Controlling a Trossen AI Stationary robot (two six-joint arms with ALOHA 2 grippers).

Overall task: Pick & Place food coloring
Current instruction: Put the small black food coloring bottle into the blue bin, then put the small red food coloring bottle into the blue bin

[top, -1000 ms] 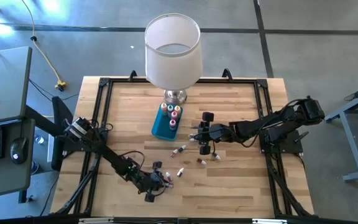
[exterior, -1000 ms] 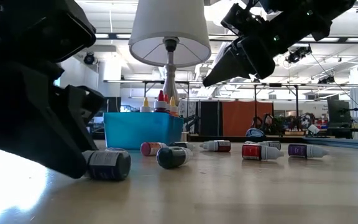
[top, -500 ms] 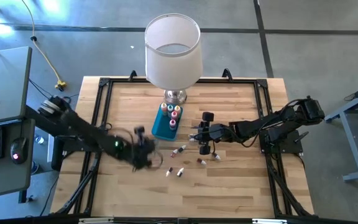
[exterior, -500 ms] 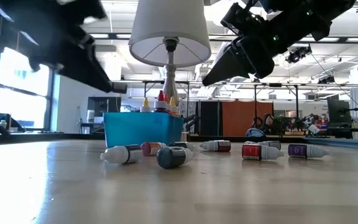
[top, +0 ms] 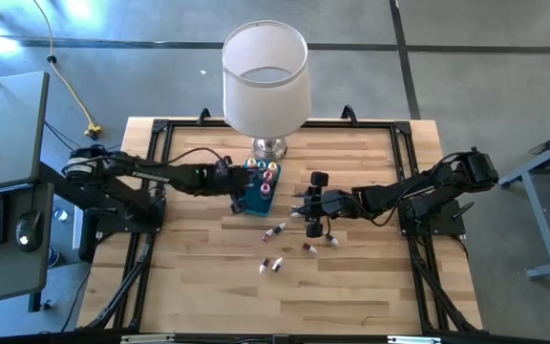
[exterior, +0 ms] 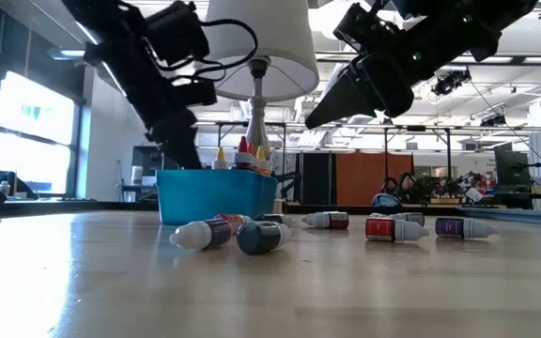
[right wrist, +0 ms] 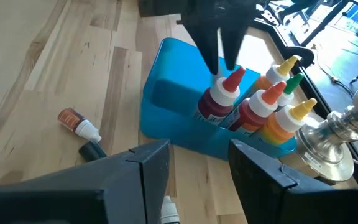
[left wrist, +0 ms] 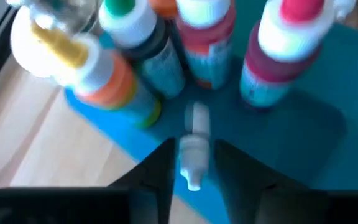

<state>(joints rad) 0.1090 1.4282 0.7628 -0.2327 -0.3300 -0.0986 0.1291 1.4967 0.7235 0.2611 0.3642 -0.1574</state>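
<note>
The blue tray [top: 246, 196] stands by the lamp's base and holds several upright food coloring bottles [top: 264, 174]. My left gripper [top: 240, 194] hangs over the tray's near-left part, letting go of a small white-capped bottle [left wrist: 194, 146]. It also shows in the right wrist view [right wrist: 222, 59] and the low view [exterior: 181, 150]. My right gripper [top: 299, 205] is open and empty above the table, to the right of the tray. Several loose bottles [top: 277, 230] lie on their sides on the wood. My left gripper is opening, with the small bottle loose between its two fingers [left wrist: 160, 171]. The fingers point down from above. The bottle is over the tray's blue floor beside the upright bottles.
A lamp with a wide white shade [top: 265, 76] stands on a metal base [top: 268, 146] just behind the tray. More loose bottles lie near the middle of the table [top: 271, 264] [top: 308, 248] [top: 332, 241]. A black frame [top: 156, 129] runs around the table's edge.
My left gripper has risen from the bottles near the table's near edge and swung toward the far edge, ending over the blue tray letting go of a small bottle. A bottle it left lies tipped on the wood. My right gripper has kept still.
</note>
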